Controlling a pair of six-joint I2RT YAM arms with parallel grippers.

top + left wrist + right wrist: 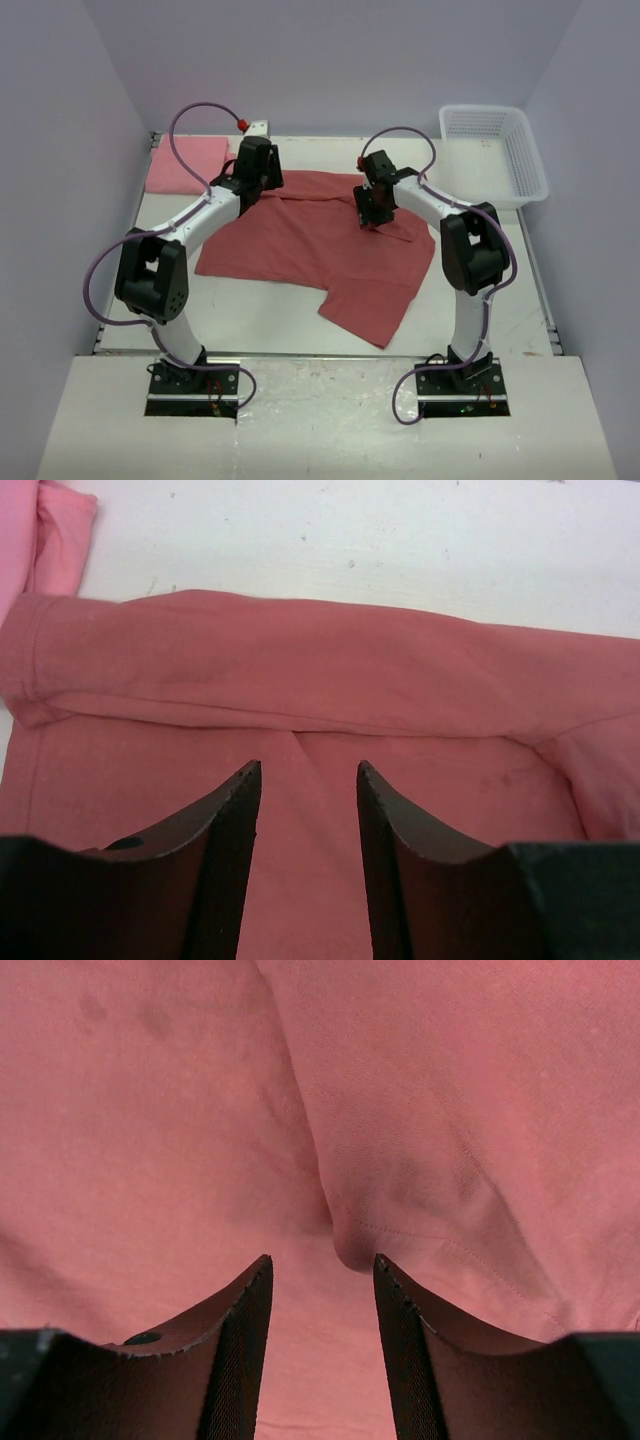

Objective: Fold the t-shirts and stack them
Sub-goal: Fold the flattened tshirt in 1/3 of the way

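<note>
Desk (250,312) surface, white, carries the brick-red shirt (300,245) spread flat across its middle, with one corner reaching toward the near edge on the right side. Further in, the right fingers (240,1325) are down on the shirt's right part and stand partly spread. A raised fold of cloth ends just at their tips, and no cloth is visibly pinched between them. A little further still, the left fingers (225,830) are well above the shirt's far left part, also partly spread. Flat red cloth shows in their gap, and a folded-over band of the shirt lies across just beyond the tips. At the far left corner lies the pink shirt (185,165), folded, just beside the red one. At the far right stands a white basket (527,165), apart from both shirts.
</note>
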